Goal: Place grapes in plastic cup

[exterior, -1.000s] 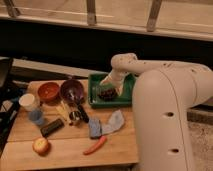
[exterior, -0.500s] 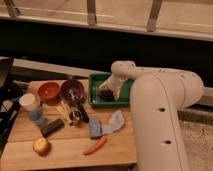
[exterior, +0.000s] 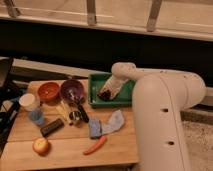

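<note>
The big white arm (exterior: 165,115) now fills about as much of the right side as a second ago, while the claw (exterior: 107,93) has hardly budged and is still down inside the green tray (exterior: 95,82). One bunch of grapes (exterior: 104,95) sits in that tray, a dark lump right at the claw's tip, and it cannot be told whether the claw is clamped on it or parted.

Count along the wooden worktop (exterior: 70,152). Two bowls sit side by side at the back, one red (exterior: 49,91) and one purple (exterior: 71,89). Two cups stand at the left edge, well apart from the tray: a white cup (exterior: 29,101) and a blue cup (exterior: 36,117) just in front of it, and which is the plastic one cannot be told. One apple (exterior: 41,145) is at the front left, one carrot (exterior: 95,145) near the front edge, one blue sponge (exterior: 95,128) touching one pale cloth (exterior: 115,121), and one dark bar (exterior: 51,127) lies beside the blue cup.

Behind the worktop runs a dark wall (exterior: 75,47), with three metal posts (exterior: 91,12) rising above it. Speckled grey floor (exterior: 197,140) shows at the right.
</note>
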You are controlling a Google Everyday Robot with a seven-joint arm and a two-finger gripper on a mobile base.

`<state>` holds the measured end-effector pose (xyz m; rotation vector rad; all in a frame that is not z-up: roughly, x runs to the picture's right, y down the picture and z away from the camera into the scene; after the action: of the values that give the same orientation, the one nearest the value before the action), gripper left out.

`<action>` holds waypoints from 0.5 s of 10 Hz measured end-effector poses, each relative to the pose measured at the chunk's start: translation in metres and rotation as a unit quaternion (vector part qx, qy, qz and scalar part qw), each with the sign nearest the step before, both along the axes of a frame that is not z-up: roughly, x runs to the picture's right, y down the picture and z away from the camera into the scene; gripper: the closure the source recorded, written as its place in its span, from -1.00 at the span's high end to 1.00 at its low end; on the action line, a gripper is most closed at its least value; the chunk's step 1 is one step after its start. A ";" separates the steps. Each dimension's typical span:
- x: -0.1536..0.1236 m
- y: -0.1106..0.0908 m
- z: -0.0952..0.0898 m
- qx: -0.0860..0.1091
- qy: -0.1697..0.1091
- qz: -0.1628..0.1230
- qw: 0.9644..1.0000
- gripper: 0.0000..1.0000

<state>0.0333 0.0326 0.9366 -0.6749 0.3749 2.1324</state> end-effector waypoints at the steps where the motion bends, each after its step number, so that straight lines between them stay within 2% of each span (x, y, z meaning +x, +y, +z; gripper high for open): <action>1: -0.002 0.003 0.000 -0.002 0.000 0.003 1.000 -0.91; 2: -0.002 0.004 0.000 -0.001 0.001 0.004 1.000 -0.99; 5: -0.003 0.005 -0.001 0.003 0.002 0.004 1.000 -1.00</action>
<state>0.0302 0.0380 0.9352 -0.6706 0.3684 2.1427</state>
